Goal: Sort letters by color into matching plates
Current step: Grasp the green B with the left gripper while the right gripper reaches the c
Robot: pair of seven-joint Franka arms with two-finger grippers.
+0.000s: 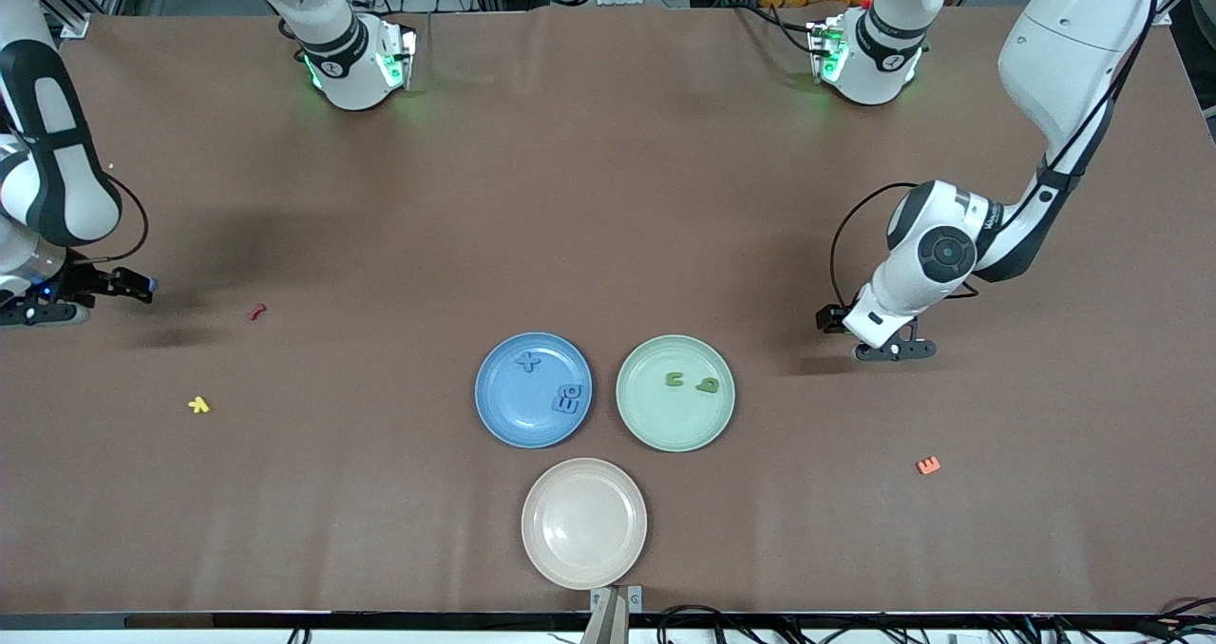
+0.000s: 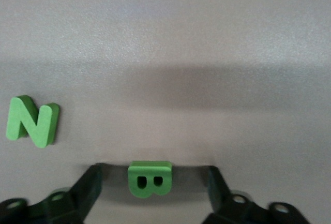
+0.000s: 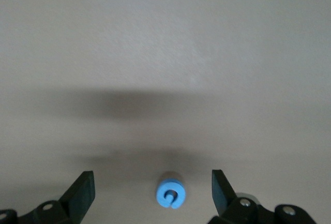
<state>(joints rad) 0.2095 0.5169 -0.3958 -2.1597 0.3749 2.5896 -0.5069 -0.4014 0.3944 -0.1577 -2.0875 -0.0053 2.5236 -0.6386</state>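
Both end effectors are over the bench with a letter framed between spread fingers, so we read this as two picks about to be made. Our left end effector (image 1: 879, 345) sits toward the left arm's end of the bench, beside the green plate (image 1: 635, 416); its wrist view shows a green B (image 2: 149, 179) lying on the bench in the gap, the fingers standing off it on either side and not yet touching. A green N (image 2: 31, 120) lies near that B on the bare bench. Our right end effector (image 1: 38, 307) is still well above the bench at the right arm's end, fingers wide apart, with a small round blue letter (image 3: 170, 194) between them, also unclamped.

We judge the sort partly done. The blue plate (image 1: 494, 407) already carries blue letters (image 1: 566, 398), three as far as we can tell, and the green plate holds two green letters (image 1: 691, 382). What is left, as far as we can see: the green B and N, and the blue letter under our right arm.

Off-colour pieces also lie loose: a red letter (image 1: 256, 312), a yellow letter (image 1: 199, 404) and an orange letter (image 1: 928, 465). The beige plate (image 1: 532, 539) nearest the front camera holds nothing, and we cannot tell whether those three belong to it.
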